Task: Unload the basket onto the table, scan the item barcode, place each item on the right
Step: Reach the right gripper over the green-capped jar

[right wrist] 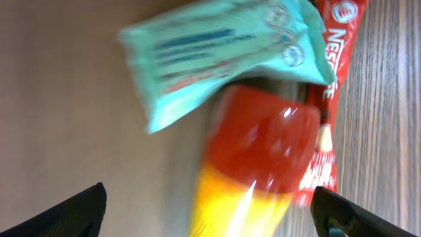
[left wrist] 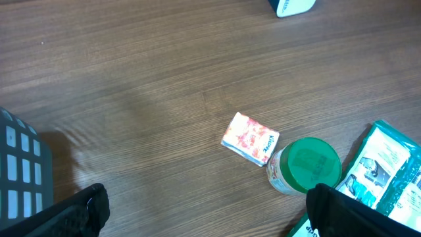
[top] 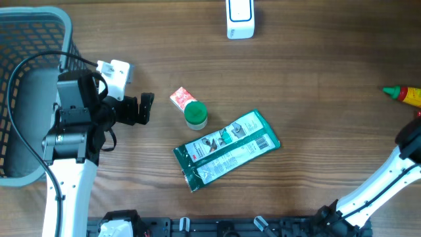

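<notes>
The white and blue scanner stands at the table's far edge. On the table lie a green packet with a barcode strip, a green-lidded jar and a small tissue pack. My left gripper is open just left of the tissue pack, holding nothing. The left wrist view shows the tissue pack and jar ahead of its fingers. My right gripper is open, with a blurred red and yellow bottle lying between its spread jaws, touching neither finger.
A grey basket fills the left edge behind my left arm. In the right wrist view a teal packet and a red Nestle packet lie beyond the bottle. The bottle's tip shows at the overhead's right edge.
</notes>
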Available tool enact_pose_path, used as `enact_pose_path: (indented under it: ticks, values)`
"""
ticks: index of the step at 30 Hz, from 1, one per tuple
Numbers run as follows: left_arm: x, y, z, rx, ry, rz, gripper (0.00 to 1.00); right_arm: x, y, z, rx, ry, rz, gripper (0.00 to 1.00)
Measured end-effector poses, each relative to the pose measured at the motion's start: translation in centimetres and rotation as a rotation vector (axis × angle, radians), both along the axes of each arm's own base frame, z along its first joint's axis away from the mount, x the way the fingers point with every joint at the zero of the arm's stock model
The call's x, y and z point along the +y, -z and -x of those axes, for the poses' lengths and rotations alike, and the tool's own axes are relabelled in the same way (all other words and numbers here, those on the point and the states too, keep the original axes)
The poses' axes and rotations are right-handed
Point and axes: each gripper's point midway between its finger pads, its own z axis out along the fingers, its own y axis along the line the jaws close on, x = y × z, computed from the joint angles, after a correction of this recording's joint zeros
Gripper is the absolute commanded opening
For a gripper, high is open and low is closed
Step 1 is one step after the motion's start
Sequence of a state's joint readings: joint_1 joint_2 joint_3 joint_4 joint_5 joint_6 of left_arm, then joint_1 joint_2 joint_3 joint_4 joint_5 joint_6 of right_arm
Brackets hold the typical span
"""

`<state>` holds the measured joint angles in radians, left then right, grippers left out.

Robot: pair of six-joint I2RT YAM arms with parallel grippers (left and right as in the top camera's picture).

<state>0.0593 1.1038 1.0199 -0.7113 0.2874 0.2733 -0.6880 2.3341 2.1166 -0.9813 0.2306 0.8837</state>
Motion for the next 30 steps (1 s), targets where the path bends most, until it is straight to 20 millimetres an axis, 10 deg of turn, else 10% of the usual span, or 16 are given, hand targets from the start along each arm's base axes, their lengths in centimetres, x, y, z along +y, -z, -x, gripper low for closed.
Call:
enact_pose_path:
  ticks: [7,13,30]
  values:
    - [0.0,0.0,0.0,0.0,0.0,0.0,1.0,6.3,-15.5,-1.4,-0.257,-0.093,0.085,0.99]
    - [0.0,0.0,0.0,0.0,0.0,0.0,1.0,14.4,-23.1,0.8,-0.366,-0.136,0.051,0.99]
    - [0.0,0.0,0.0,0.0,0.0,0.0,1.0,40.1,-20.1,2.0,-0.188,-0.63,-0.446,1.0]
